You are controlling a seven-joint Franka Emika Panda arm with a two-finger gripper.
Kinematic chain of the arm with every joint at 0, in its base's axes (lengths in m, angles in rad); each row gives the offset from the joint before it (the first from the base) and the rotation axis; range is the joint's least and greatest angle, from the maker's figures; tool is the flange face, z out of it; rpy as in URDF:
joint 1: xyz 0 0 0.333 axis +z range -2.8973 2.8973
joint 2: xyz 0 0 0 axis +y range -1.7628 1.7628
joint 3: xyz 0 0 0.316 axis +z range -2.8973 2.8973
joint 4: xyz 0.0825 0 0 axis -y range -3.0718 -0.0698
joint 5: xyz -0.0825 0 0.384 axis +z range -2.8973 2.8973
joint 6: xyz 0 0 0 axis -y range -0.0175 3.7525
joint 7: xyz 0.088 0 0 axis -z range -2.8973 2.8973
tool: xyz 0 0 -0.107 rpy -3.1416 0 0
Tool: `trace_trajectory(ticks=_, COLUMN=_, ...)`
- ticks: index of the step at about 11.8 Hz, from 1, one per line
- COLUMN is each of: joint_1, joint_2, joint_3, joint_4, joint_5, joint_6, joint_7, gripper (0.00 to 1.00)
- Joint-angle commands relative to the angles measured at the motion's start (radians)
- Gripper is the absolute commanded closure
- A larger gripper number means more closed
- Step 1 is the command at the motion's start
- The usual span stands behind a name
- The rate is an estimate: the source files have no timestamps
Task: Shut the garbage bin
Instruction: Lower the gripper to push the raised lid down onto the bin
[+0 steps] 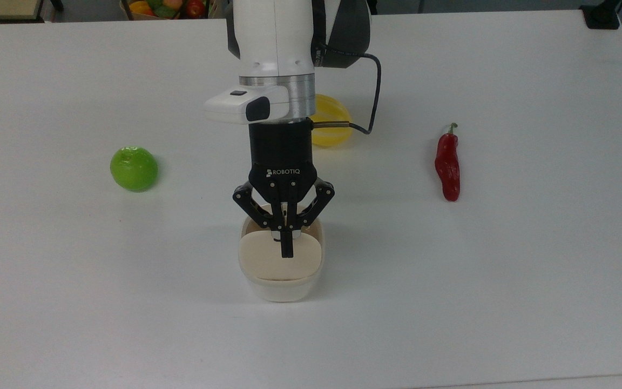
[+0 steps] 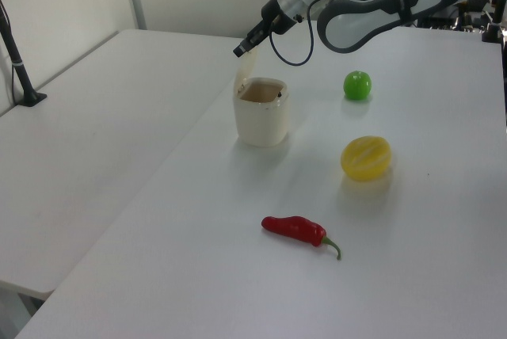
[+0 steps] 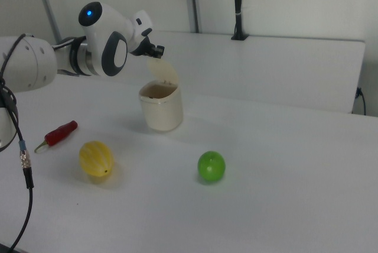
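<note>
Currently: gripper (image 1: 287,249) pinched together, holding nothing, tips at upper edge of raised lid (image 1: 280,259); garbage bin (image 2: 261,113) open on white table (image 1: 505,270), lid approx. upright.

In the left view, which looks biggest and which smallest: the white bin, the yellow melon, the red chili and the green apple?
Largest to smallest in the left view:
1. Garbage bin
2. Yellow melon
3. Red chili, longer than the melon but thin, and nearest the camera, so this rank is unsure
4. Green apple, farthest away
</note>
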Motion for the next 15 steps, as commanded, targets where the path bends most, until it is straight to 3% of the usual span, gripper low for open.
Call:
trace_trajectory(ticks=1, joint_1=0.009, joint_2=-0.03, joint_3=-0.009, joint_4=0.004, joint_5=-0.005, joint_6=-0.146, joint_7=0.002, gripper=1.0)
trace_trajectory(ticks=9, joint_1=0.009, joint_2=-0.053, joint_3=-0.009, joint_4=0.003, joint_5=-0.023, joint_6=-0.445, joint_7=-0.001, gripper=1.0)
trace_trajectory(ticks=15, joint_1=0.009, joint_2=-0.052, joint_3=-0.008, joint_4=0.001, joint_5=-0.022, joint_6=-0.512, joint_7=0.005, gripper=1.0)
